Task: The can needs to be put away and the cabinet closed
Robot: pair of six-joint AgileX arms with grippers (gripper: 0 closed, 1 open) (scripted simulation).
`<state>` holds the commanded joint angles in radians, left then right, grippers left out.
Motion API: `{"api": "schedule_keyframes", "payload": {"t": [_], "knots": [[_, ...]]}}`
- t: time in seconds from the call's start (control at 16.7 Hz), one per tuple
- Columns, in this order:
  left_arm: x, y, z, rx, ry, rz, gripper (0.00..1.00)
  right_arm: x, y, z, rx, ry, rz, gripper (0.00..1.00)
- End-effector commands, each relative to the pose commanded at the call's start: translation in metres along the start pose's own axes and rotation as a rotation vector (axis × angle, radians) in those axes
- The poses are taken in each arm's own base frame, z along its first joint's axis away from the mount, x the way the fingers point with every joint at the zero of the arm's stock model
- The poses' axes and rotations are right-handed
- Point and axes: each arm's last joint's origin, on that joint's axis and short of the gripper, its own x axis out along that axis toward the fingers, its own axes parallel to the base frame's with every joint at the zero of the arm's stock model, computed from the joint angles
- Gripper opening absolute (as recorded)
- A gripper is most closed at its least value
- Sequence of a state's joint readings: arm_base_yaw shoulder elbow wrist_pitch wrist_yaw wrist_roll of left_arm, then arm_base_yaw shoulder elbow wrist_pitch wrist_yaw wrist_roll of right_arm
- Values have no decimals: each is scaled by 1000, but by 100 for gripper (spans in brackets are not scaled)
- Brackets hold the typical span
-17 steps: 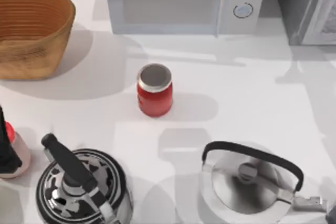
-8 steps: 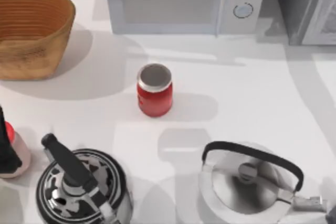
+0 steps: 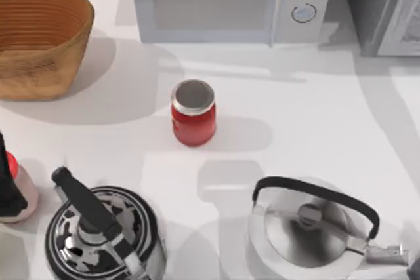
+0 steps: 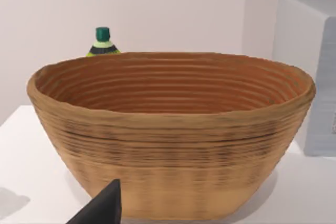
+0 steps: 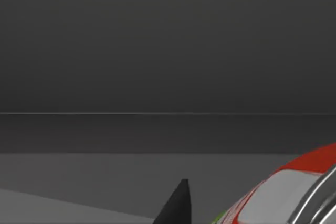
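1. Right wrist view: the can (image 5: 294,192) lies close beside a dark right gripper fingertip (image 5: 176,205) inside a grey, dim enclosure, probably the cabinet interior.
2. Whether that gripper has hold of the can cannot be told.
3. Judgement: stowing is under way; release and closing remain.
4. Left arm (image 3: 8,188) sits parked at the table's left edge, facing the wicker basket (image 4: 173,135).
5. No legible writing anywhere.

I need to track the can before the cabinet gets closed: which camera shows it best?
The right wrist view: the can sits close at the frame's edge, red with a silver rim, against a dark grey interior. The top and left wrist views give nothing of it.
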<state>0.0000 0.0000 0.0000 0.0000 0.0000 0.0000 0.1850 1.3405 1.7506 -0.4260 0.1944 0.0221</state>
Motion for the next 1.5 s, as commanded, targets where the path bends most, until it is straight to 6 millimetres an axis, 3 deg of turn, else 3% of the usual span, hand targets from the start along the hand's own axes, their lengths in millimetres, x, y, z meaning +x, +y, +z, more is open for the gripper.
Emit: {"api": "schedule_keyframes", "payload": {"t": [0.3, 0.6, 0.96, 1.32, 1.5], "knots": [[0, 0, 0, 0, 0, 0, 100, 42, 4, 12, -3, 25, -1, 0], [0, 0, 0, 0, 0, 0, 100, 87, 3, 41, 8, -42, -1, 0], [0, 0, 0, 0, 0, 0, 100, 140, -1, 26, 2, -14, 0, 0], [0, 0, 0, 0, 0, 0, 100, 147, -2, 21, 1, -3, 0, 0], [0, 0, 0, 0, 0, 0, 100, 147, -2, 21, 1, -3, 0, 23]]}}
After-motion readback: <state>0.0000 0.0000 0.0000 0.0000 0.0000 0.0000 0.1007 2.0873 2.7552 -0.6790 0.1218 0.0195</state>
